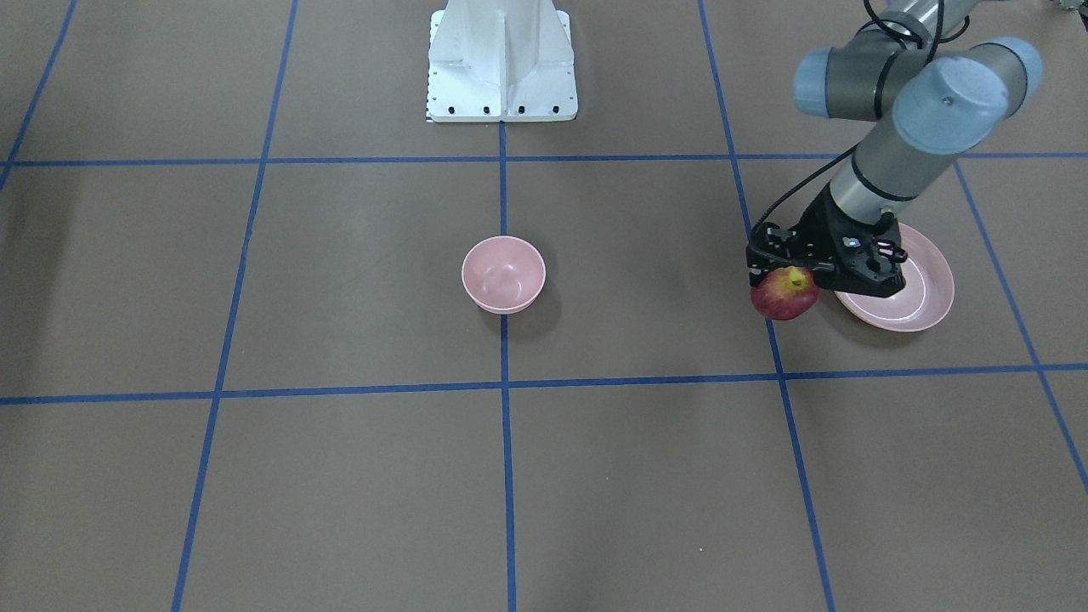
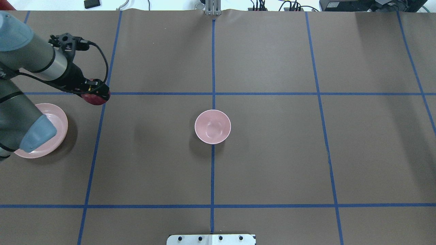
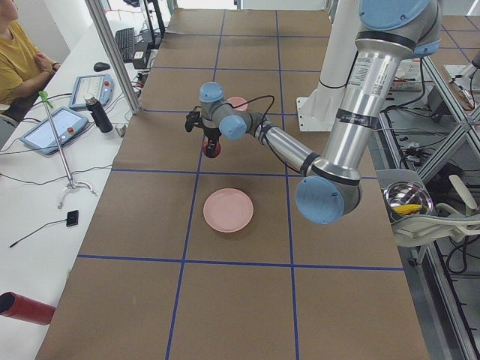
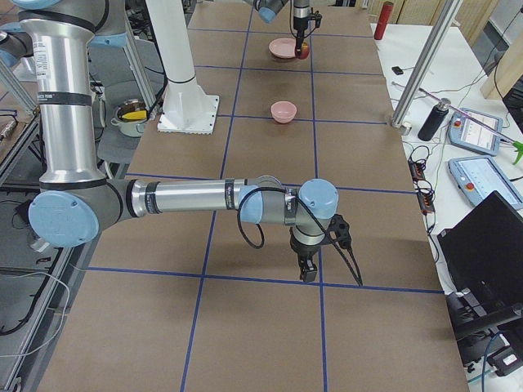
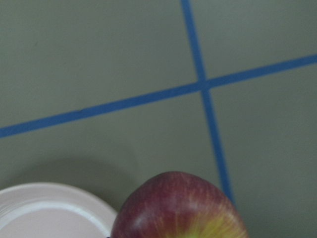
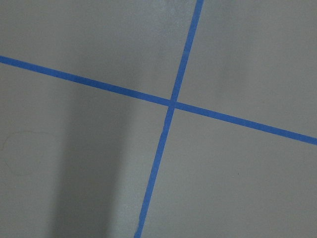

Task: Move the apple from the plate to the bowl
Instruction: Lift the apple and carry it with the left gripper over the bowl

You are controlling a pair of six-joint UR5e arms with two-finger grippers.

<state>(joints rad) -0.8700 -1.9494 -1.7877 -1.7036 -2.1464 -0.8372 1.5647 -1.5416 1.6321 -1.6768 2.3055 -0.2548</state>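
My left gripper is shut on the dark-red apple and holds it above the table, just past the plate's rim toward the bowl. The apple also shows in the overhead view and at the bottom of the left wrist view. The wide pink plate lies empty by the left arm. The small deep pink bowl stands empty at the table's centre. My right gripper shows only in the exterior right view, low over the table far from the bowl; I cannot tell whether it is open.
The white robot base stands behind the bowl. Blue tape lines grid the brown table. An operator, tablets and a dark bottle are at the side bench. A red cylinder lies near it.
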